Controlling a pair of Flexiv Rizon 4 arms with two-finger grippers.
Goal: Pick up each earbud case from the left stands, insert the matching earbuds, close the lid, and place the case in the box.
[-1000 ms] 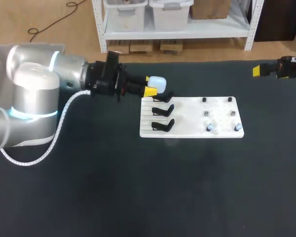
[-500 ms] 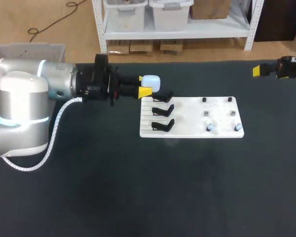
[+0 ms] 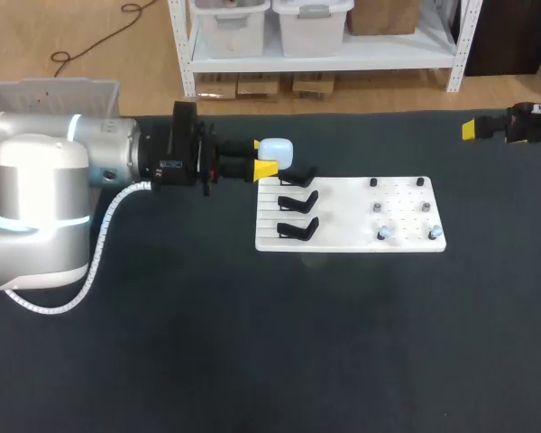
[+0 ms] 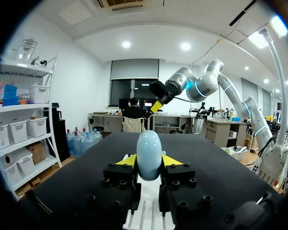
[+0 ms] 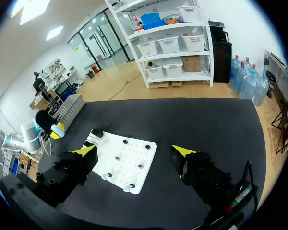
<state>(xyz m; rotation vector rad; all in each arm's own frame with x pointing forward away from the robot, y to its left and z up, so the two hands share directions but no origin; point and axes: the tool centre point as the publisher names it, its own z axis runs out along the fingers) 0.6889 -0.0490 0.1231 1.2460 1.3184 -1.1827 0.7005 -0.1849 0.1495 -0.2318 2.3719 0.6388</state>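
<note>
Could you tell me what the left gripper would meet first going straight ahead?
The way looks free over the table; the left gripper, holding the earbud case, might meet the right gripper far ahead, depth unclear.

No words, numbers or signs can be read here. The pale blue earbud case [image 3: 276, 150] looks plain. The white board [image 3: 343, 221] looks plain too.
</note>
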